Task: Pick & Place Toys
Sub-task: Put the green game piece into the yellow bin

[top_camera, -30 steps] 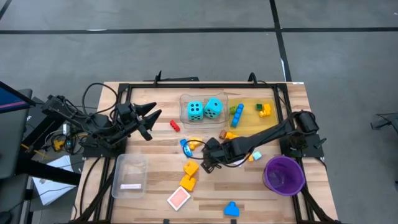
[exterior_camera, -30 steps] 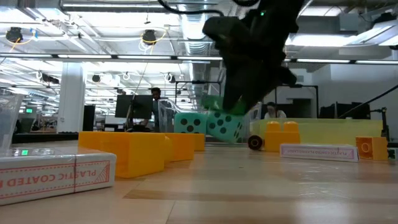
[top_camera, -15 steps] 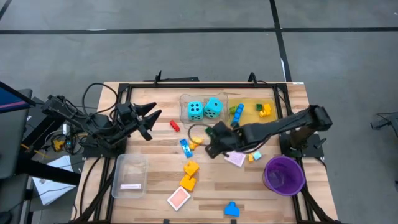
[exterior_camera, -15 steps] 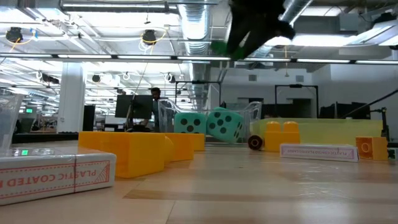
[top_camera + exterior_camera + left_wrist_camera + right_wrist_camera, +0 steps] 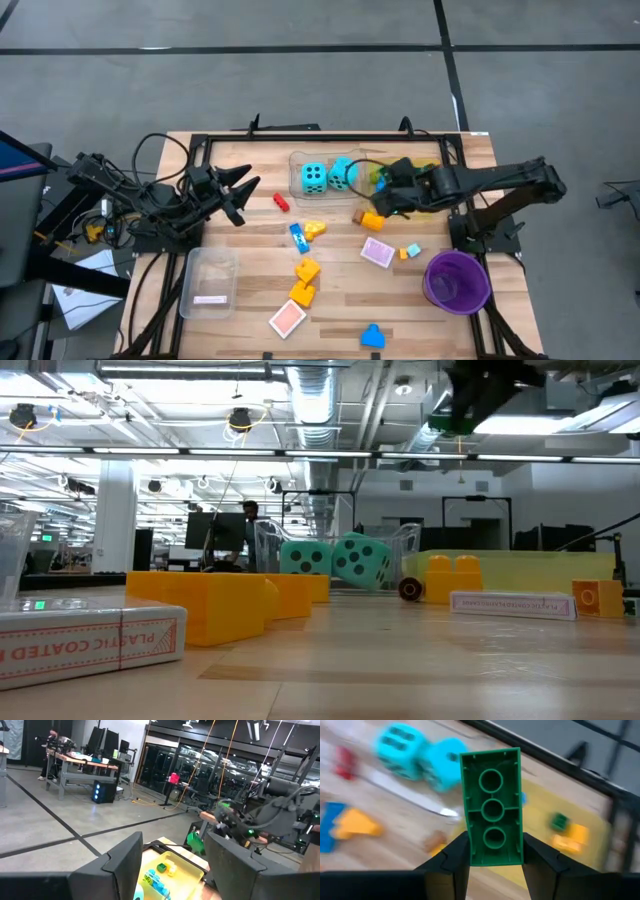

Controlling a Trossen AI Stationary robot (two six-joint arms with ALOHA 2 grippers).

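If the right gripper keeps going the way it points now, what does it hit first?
Probably the turquoise dice. The right gripper, holding a green brick, points toward them, though it may pass above; height is unclear.

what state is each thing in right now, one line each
right gripper: shut on the green brick, raised over the yellow tray's edge
green brick: held between the fingers, hollow underside showing
left gripper: fingers apart, empty, parked off the table's left side
two dice: resting in the clear tray
yellow tray: holds a few bricks
purple bowl: upright, looks empty
pink tile: flat on the table
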